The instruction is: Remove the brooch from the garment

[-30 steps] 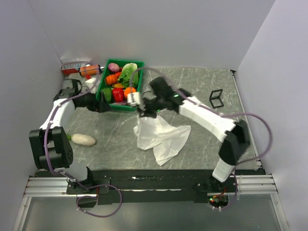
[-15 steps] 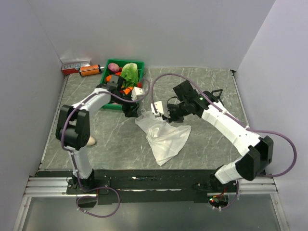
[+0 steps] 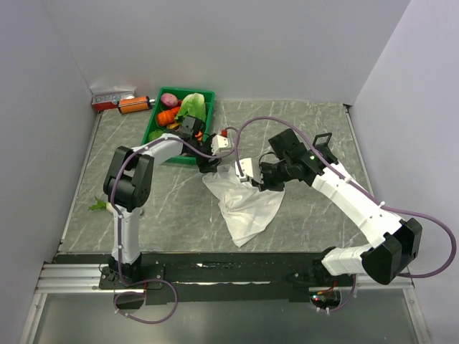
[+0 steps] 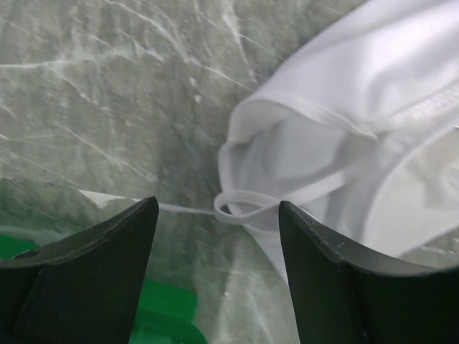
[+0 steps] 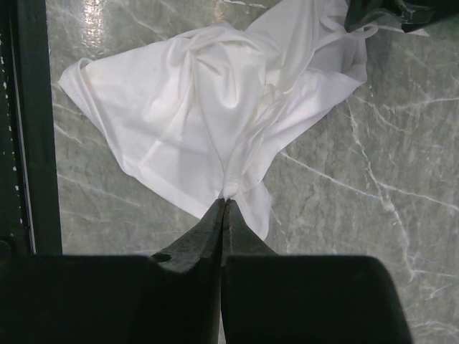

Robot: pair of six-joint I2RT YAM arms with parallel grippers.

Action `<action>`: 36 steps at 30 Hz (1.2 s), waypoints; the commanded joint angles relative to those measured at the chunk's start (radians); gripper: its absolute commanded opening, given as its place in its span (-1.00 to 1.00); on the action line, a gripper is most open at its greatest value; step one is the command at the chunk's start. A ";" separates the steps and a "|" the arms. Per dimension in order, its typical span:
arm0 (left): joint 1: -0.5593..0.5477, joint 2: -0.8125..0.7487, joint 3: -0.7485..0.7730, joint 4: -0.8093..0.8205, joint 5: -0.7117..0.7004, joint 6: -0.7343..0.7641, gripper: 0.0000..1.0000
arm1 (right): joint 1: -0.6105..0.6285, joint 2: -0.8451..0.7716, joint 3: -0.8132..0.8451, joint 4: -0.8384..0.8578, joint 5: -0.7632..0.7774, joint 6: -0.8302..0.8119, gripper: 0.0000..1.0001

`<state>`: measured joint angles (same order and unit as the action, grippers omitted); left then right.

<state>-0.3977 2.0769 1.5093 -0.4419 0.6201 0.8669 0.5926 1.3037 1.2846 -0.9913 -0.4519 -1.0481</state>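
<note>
The brooch shows in no view, so I judge it not yet off the garment (image 3: 244, 204). The right gripper (image 5: 224, 208) is closed, pinching cloth at the garment's far edge, while the left gripper (image 4: 217, 203) hangs open over a shoulder strap (image 4: 244, 208) at its far-left corner. A green basket (image 3: 151, 129) of produce sits just beyond that corner, crowding the left arm.

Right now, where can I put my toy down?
Bare marble: at the back, between green basket and black stand; in front, between left arm and white top. Crowded at the top's far edge, around the left gripper and right gripper.
</note>
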 commanded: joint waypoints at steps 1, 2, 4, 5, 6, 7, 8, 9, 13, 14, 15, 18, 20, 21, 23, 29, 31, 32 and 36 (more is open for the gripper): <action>0.000 0.032 0.046 0.060 -0.017 -0.022 0.49 | -0.014 -0.023 -0.010 0.016 0.001 0.028 -0.95; -0.003 0.038 0.054 0.066 -0.029 -0.032 0.50 | -0.014 -0.020 -0.013 0.017 -0.001 0.034 -0.95; -0.004 0.060 0.087 0.048 -0.036 -0.045 0.51 | -0.016 -0.018 -0.013 0.023 -0.004 0.042 -0.95; -0.004 0.067 0.100 0.023 -0.034 -0.040 0.50 | -0.016 -0.015 -0.014 0.026 -0.002 0.052 -0.95; -0.004 0.081 0.120 0.011 -0.034 -0.036 0.48 | -0.016 -0.017 -0.016 0.028 -0.005 0.056 -0.95; -0.006 0.087 0.129 0.003 -0.034 -0.029 0.45 | -0.019 -0.015 -0.018 0.032 -0.007 0.059 -0.94; -0.007 0.100 0.138 -0.007 -0.036 -0.026 0.37 | -0.019 -0.017 -0.018 0.036 -0.007 0.062 -0.94; -0.009 0.106 0.158 -0.027 -0.037 -0.025 0.32 | -0.017 -0.017 -0.021 0.040 -0.005 0.065 -0.94; -0.010 0.126 0.192 -0.081 -0.025 0.001 -0.02 | -0.023 -0.018 -0.039 0.057 -0.002 0.077 -0.94; -0.013 0.136 0.199 -0.096 -0.022 0.007 -0.28 | -0.025 -0.018 -0.042 0.063 -0.001 0.083 -0.94; -0.013 0.143 0.221 -0.136 -0.022 0.012 -0.48 | -0.028 -0.017 -0.045 0.066 -0.001 0.085 -0.94; -0.012 0.146 0.242 -0.161 -0.025 0.012 -0.99 | -0.043 -0.020 -0.062 0.091 0.007 0.103 -0.95; 0.005 0.135 0.277 -0.172 0.001 -0.018 -0.99 | -0.065 -0.021 -0.076 0.108 0.015 0.120 -0.95; 0.013 0.134 0.296 -0.176 0.015 -0.037 -0.99 | -0.074 -0.021 -0.080 0.123 0.016 0.125 -0.96; 0.034 0.132 0.365 -0.201 0.045 -0.086 -0.99 | -0.096 -0.018 -0.087 0.140 0.015 0.145 -0.97; 0.042 0.176 0.471 -0.357 0.076 -0.103 -0.30 | -0.162 -0.006 -0.088 0.186 -0.005 0.186 -0.98; 0.031 0.176 0.444 -0.376 0.095 -0.060 -0.08 | -0.163 -0.009 -0.094 0.192 -0.008 0.184 -0.97; 0.027 0.170 0.405 -0.382 0.090 -0.045 -0.05 | -0.165 -0.014 -0.096 0.192 -0.008 0.186 -0.97; 0.011 0.186 0.364 -0.391 0.078 0.032 0.04 | -0.169 -0.020 -0.102 0.186 -0.017 0.194 -0.97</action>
<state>-0.3576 2.2387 1.9049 -0.7551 0.6586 0.8131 0.4286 1.3060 1.1942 -0.8307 -0.4469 -0.8764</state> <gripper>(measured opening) 0.509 0.019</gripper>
